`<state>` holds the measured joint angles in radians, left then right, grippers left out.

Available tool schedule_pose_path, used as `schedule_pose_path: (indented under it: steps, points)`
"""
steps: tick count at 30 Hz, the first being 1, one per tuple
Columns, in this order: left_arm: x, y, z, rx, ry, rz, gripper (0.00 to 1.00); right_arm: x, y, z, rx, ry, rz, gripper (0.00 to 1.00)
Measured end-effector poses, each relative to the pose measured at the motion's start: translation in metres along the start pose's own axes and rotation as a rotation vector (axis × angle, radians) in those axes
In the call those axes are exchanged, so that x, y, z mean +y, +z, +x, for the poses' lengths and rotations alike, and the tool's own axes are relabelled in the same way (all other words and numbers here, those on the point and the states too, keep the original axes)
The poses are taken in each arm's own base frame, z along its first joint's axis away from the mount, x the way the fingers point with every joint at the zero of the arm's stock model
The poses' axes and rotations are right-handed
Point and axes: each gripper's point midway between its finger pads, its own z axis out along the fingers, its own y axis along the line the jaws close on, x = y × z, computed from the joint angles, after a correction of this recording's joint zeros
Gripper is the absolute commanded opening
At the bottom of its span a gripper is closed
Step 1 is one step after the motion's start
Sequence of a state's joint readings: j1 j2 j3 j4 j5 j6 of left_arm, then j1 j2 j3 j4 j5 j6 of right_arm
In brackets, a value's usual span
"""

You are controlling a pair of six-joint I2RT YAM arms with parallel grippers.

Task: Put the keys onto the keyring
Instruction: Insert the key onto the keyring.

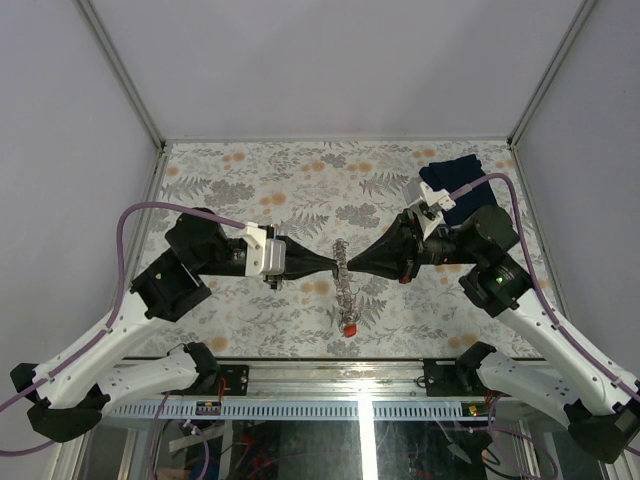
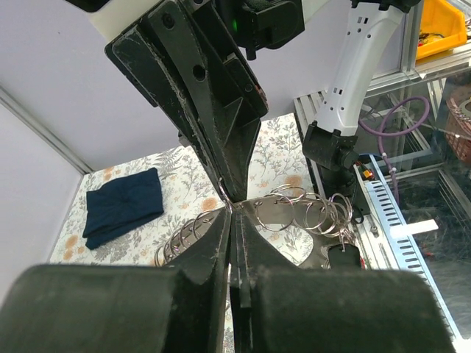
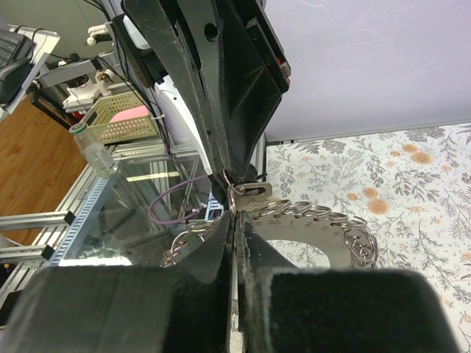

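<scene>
The keyring (image 1: pixel 345 292), a silvery chain of rings, hangs between both grippers over the middle of the table, with its red tag (image 1: pixel 349 328) at the low end. I cannot make out the green tag. My left gripper (image 1: pixel 335 264) is shut on the keyring, whose rings (image 2: pixel 309 213) spread to both sides of its tips (image 2: pixel 234 213). My right gripper (image 1: pixel 351 266) meets it tip to tip and is shut on a key. The key's slotted metal head (image 3: pixel 252 193) sticks out past the right gripper's tips (image 3: pixel 235 217), against the rings (image 3: pixel 324 213). Other keys are hidden.
A dark blue folded cloth (image 1: pixel 452 183) lies at the back right of the flowered table (image 1: pixel 250 190) and also shows in the left wrist view (image 2: pixel 124 204). The table's front rail (image 1: pixel 330 372) runs along the near edge of the flowered top.
</scene>
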<state>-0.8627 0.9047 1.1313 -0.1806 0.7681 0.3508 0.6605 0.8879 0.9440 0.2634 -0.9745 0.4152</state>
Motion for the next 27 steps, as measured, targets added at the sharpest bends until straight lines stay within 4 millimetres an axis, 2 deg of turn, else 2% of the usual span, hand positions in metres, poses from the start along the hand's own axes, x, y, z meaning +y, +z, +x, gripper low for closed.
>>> schedule_pose_path:
  steps: [27]
  points:
    - [0.019,-0.001,0.014,0.059,0.000,-0.099,0.00,-0.020,0.000,-0.012,-0.082,0.121,0.149,0.00]
